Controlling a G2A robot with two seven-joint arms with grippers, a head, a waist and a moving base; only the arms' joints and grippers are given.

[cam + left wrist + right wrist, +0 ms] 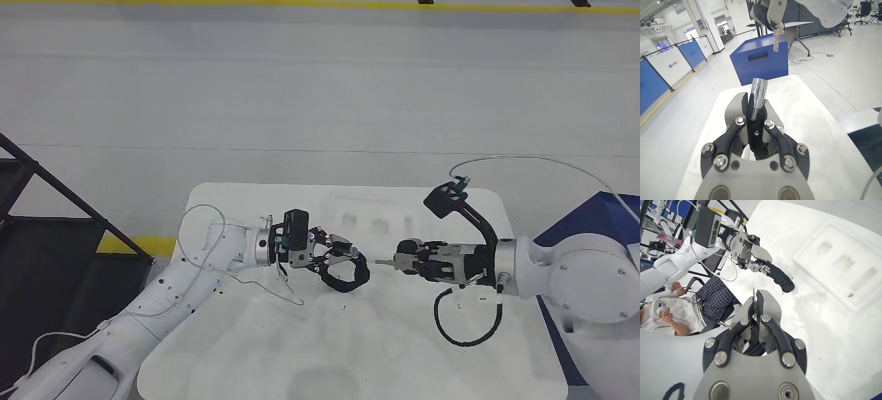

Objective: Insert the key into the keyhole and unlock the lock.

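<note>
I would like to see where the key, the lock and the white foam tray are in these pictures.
key [775, 42], left wrist view, on the metal blade.
lock [758, 98], left wrist view, on the chrome cylinder.
white foam tray [806, 258], right wrist view, on its bare rim.

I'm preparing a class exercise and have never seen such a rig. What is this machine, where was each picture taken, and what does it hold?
It is a robot with two arms, each ending in a gripper. One picture looks down on the white table from above; the other two come from cameras on the wrists. The left gripper is shut on the lock, a black cable with a shiny cylinder. The right gripper is shut on the key, not yet inserted. A white foam tray lies on the table.
</note>
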